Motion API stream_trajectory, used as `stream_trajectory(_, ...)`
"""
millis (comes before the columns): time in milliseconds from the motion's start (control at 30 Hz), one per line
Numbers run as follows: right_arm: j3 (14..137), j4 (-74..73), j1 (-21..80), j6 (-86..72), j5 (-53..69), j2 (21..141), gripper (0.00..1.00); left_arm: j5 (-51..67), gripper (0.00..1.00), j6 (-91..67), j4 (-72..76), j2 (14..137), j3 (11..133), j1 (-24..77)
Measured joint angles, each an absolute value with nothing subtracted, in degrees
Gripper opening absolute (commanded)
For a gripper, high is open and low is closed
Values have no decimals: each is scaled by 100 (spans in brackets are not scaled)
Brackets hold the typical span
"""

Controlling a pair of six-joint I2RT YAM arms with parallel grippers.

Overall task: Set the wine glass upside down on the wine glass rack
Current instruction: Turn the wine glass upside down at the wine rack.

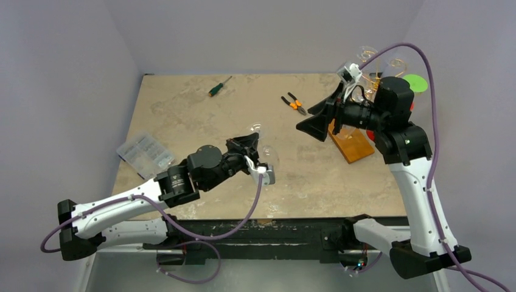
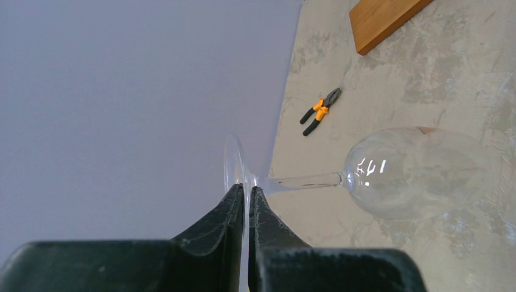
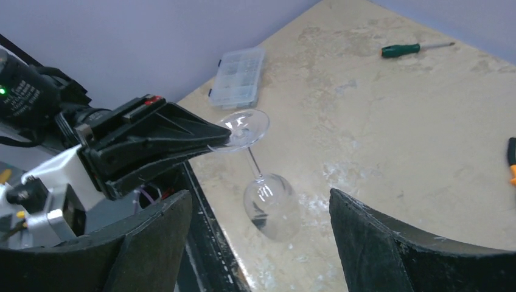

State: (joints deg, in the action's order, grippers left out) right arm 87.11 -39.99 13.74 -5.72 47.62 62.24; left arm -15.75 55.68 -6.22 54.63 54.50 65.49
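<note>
The clear wine glass (image 1: 263,146) hangs bowl down over the table. My left gripper (image 1: 251,141) is shut on the rim of its foot. In the left wrist view the jaws (image 2: 246,190) pinch the foot disc (image 2: 233,164); stem and bowl (image 2: 420,170) stretch out to the right. My right gripper (image 1: 316,118) is open and empty, raised in front of the wine glass rack (image 1: 394,66), whose wooden base (image 1: 353,145) lies under the arm. In the right wrist view the open gripper (image 3: 258,196) frames the glass (image 3: 271,207), well apart from it.
Orange-handled pliers (image 1: 294,103) and a green screwdriver (image 1: 218,87) lie at the back. A clear organiser box (image 1: 143,152) sits at the left edge. A green disc (image 1: 417,82) is behind the right arm. Another clear glass (image 1: 365,53) shows on top of the rack.
</note>
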Motion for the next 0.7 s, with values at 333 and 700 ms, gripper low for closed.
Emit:
stream_trajectory(333, 7540, -2368, 1341, -2995, 5393, 6333, 71, -1741, 0, 6506, 191, 6058, 5448, 6807)
stream_trajectory(700, 7509, -1632, 1310, -4134, 5806, 6482, 70, -2049, 0, 7828, 1745, 6388, 4788, 6984)
